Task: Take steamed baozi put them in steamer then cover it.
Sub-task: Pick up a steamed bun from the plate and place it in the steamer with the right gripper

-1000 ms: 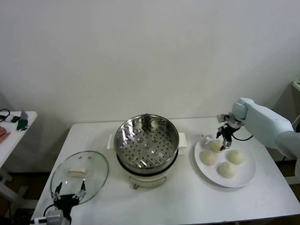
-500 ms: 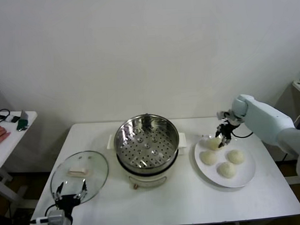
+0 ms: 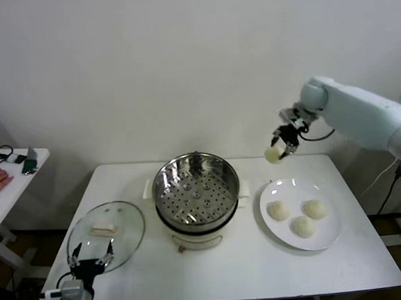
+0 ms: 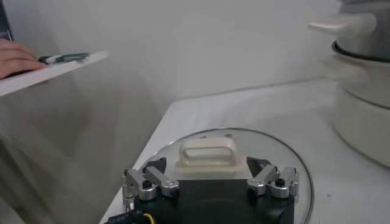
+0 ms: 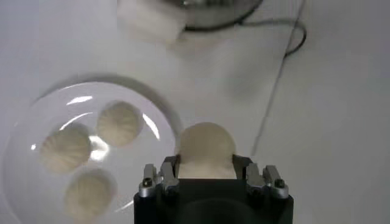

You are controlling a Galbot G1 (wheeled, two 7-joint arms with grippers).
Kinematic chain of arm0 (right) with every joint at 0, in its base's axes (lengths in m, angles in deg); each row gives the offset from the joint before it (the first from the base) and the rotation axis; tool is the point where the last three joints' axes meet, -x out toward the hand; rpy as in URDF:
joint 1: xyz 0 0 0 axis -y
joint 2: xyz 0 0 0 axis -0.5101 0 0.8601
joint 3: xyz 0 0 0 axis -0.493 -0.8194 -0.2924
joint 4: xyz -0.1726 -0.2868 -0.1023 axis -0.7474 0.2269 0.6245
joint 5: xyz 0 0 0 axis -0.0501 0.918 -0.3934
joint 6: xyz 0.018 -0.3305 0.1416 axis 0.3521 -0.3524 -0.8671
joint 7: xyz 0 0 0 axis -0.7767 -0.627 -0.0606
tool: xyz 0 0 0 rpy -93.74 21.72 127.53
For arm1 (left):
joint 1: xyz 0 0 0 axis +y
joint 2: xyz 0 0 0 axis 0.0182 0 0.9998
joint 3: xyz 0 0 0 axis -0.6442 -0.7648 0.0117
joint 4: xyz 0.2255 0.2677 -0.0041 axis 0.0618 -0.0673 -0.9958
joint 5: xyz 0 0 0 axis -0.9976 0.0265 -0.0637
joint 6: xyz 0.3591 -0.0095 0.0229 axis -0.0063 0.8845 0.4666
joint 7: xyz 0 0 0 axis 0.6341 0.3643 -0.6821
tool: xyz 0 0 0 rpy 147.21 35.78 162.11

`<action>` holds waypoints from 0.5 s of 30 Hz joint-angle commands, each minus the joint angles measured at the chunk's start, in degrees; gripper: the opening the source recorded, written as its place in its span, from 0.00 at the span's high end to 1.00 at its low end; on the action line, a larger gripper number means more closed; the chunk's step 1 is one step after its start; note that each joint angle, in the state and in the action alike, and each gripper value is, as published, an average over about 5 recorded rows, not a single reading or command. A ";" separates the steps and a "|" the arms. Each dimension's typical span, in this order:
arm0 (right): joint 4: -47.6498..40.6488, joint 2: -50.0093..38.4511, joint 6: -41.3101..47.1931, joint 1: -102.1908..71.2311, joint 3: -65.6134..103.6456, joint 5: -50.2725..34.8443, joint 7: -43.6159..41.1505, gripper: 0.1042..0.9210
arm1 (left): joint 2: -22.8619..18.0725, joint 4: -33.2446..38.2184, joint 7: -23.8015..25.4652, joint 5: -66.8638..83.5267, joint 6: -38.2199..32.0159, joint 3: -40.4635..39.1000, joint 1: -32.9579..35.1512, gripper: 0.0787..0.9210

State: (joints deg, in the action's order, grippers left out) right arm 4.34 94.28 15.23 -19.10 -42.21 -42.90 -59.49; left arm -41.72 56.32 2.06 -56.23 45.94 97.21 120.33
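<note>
baozi (image 3: 274, 155) is clenched in the right gripper (image 3: 282, 142) fingers, raised above the table between the plate (image 3: 330, 235) and the steamer (image 3: 196, 188). three buns (image 3: 278, 210) remain on the plate. you should carry it level over the perforated tray, lower, then release. one second ago it sat on the plate. left gripper (image 4: 210, 182) idles, fingers spread, by the glass lid (image 3: 106, 233).
</note>
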 commanded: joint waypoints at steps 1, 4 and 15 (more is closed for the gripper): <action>17.69 6.55 -13.18 11.73 -4.61 1.86 2.60 0.39 | -0.32 0.51 -0.03 -0.14 0.05 -0.10 -0.08 0.12; 17.21 9.64 -15.71 8.61 -3.98 5.01 4.38 0.39 | -0.62 0.74 -0.04 -0.17 0.06 0.00 -0.14 0.12; -0.65 20.11 -23.73 -10.18 2.33 22.85 11.00 0.38 | -0.85 1.13 0.00 -0.12 -0.11 0.94 0.23 0.12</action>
State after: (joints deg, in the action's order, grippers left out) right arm 10.28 106.74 -0.90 -20.43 -42.51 -31.24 -52.56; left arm -42.53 57.11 2.01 -56.40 45.93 97.82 120.33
